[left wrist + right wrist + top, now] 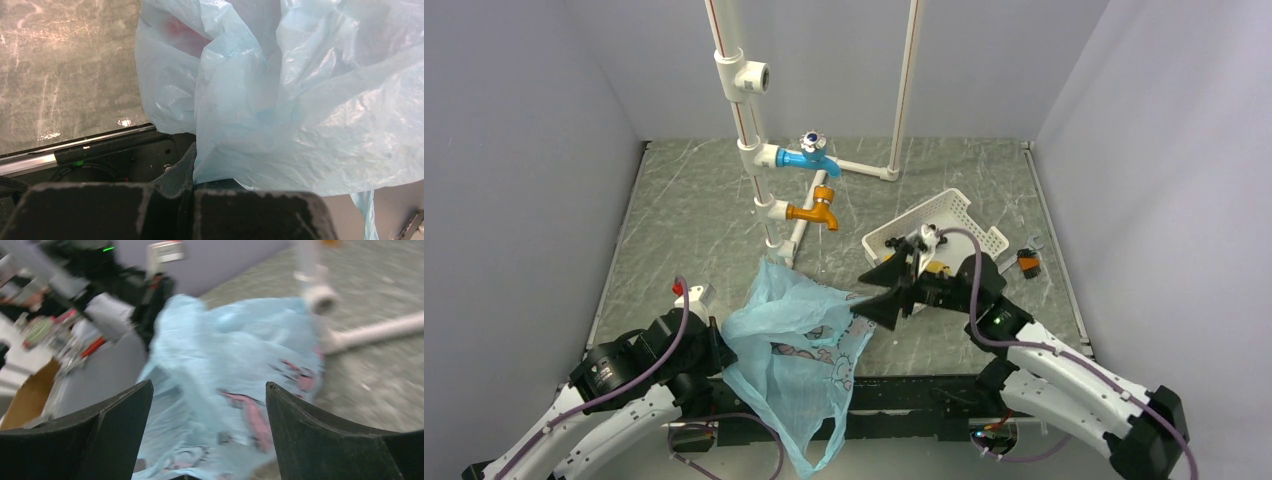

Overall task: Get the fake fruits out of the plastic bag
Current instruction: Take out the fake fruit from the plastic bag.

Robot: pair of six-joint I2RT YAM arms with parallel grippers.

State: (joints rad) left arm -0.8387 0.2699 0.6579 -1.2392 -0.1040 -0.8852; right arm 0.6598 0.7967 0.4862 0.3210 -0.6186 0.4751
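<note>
The light-blue plastic bag lies crumpled at the table's near edge, one handle loop hanging over it. My left gripper is shut on a fold of the bag's left side, and in the left wrist view the bag rises straight from the closed jaws. A reddish fruit shows faintly through the plastic. My right gripper is open at the bag's right edge. In the blurred right wrist view the bag lies between and beyond the spread fingers. A yellow fruit lies in the basket, partly hidden by my right arm.
A white slotted basket stands right of centre behind my right gripper. A white pipe frame carries a blue tap and an orange tap behind the bag. A small orange-and-black object lies at the right.
</note>
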